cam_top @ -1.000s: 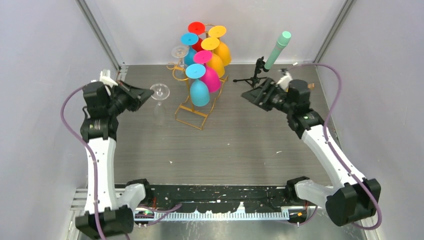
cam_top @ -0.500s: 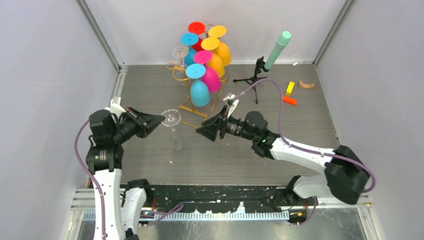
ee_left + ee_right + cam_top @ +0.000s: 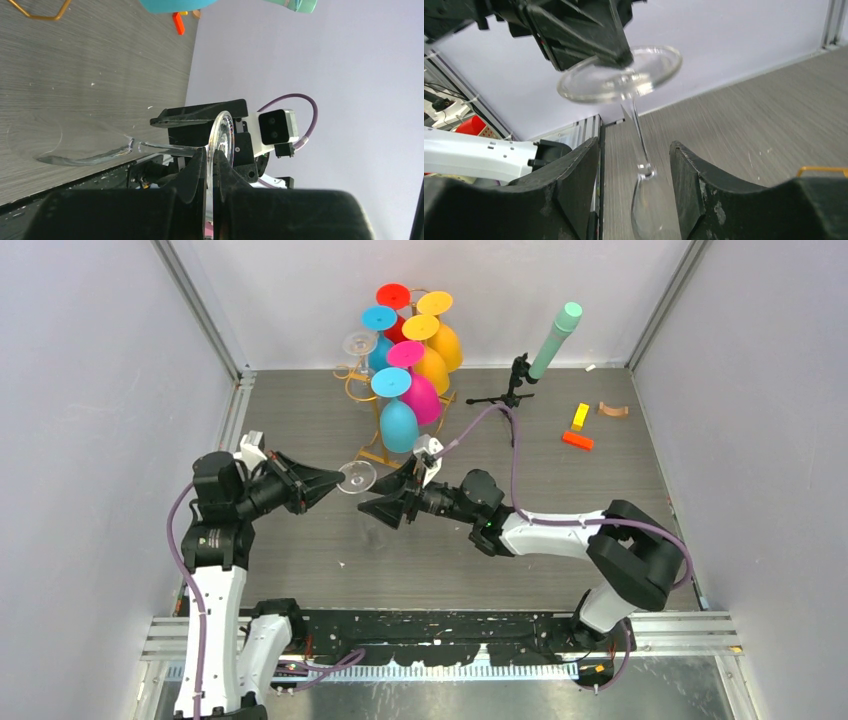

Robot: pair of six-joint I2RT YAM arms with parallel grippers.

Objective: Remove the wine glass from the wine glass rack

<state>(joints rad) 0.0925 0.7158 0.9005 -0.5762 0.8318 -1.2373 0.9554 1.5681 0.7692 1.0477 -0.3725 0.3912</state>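
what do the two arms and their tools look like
The left arm and right arm have white link shells and black joints. A purple cable runs loosely along each. The left tool and right tool are black, wedge-shaped, each with a small white camera block.

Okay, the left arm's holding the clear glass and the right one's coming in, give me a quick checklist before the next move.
1. Left gripper shut on the wine glass, pinching its foot: ok.
2. Glass off the wine glass rack and apart from it: ok.
3. Right gripper open, wide enough for the stem: ok.
4. Stem lined up between the right fingers: ok, roughly centred in the right wrist view.
5. Right fingers gripping the stem: not ok, a gap shows on both sides.
6. Bowl clear of the table: ok, the glass hangs in the air above the surface.
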